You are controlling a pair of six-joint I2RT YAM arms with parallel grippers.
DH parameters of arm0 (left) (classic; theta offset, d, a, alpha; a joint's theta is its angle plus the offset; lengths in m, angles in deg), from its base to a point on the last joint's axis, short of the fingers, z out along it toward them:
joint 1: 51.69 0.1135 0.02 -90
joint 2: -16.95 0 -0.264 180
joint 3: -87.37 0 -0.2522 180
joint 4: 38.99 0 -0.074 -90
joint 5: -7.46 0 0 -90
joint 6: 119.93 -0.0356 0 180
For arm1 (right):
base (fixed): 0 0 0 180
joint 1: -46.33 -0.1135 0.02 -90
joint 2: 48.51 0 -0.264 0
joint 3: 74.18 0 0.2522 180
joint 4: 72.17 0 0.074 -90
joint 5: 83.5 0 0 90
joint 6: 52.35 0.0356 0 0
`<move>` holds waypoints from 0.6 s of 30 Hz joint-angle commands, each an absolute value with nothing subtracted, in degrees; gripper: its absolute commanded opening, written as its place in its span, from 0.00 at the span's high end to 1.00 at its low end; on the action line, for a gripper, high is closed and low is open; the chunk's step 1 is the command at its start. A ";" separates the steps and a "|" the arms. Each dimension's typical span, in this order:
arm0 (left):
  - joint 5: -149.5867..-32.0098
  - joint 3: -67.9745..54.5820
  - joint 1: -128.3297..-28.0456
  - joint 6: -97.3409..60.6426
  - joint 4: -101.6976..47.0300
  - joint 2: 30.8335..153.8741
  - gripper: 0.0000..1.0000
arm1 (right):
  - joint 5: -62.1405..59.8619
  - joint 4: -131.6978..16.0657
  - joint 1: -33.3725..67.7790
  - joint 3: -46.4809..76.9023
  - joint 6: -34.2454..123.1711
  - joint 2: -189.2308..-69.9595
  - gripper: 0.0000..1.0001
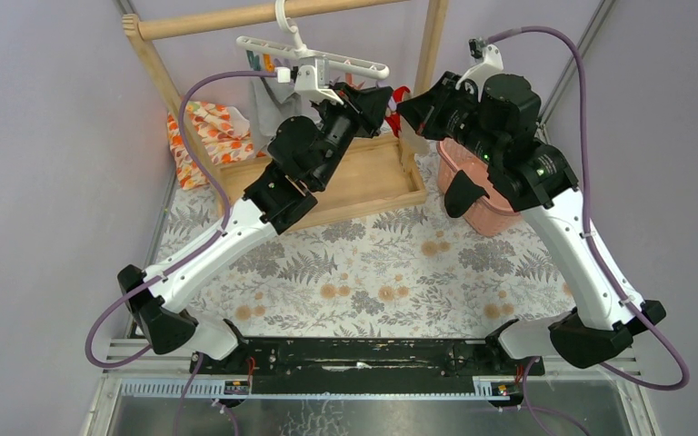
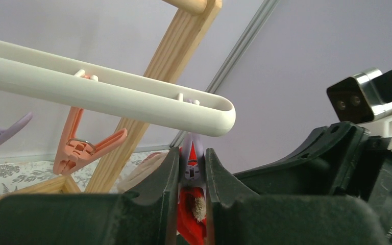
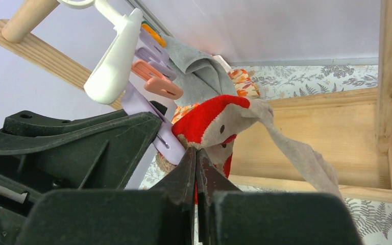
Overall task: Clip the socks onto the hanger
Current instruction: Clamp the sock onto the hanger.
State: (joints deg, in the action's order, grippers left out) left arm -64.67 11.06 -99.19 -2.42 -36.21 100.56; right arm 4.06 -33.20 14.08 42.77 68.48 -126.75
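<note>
The white hanger [image 1: 314, 56] hangs by its hook from the wooden rail. My left gripper [image 1: 383, 98] is shut on the purple clip [image 2: 193, 153] at the hanger bar's [image 2: 107, 97] right end, squeezing its handles. The beige sock with the red end [image 3: 219, 120] sits at that clip's mouth, and its red fabric [image 2: 191, 214] shows between the left fingers. My right gripper [image 1: 406, 107] is shut on the sock's edge [image 3: 196, 155] and holds it up beside the purple clip [image 3: 143, 102]. The rest of the sock trails down to the right. The black sock hangs over the pink basket's rim.
The wooden frame post [image 1: 432, 41] stands just behind both grippers, with its base tray [image 1: 363, 177] below. A pink basket [image 1: 477, 195] sits under the right arm. An orange-flowered cloth [image 1: 209, 132] lies at the left. An orange clip [image 2: 76, 145] and a grey fabric [image 3: 199, 66] hang from the hanger.
</note>
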 commanded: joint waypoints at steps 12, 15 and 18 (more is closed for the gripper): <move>-65.56 9.12 -101.59 -4.26 -38.65 99.17 0.63 | 4.44 -36.53 13.90 41.64 67.96 -124.19 1.00; -66.40 8.29 -101.56 -4.58 -40.15 98.81 0.47 | 4.37 -36.76 13.93 41.26 68.06 -124.19 1.00; -66.67 7.39 -101.78 -4.78 -41.43 98.11 0.39 | 3.97 -37.26 13.94 40.77 68.37 -124.25 1.00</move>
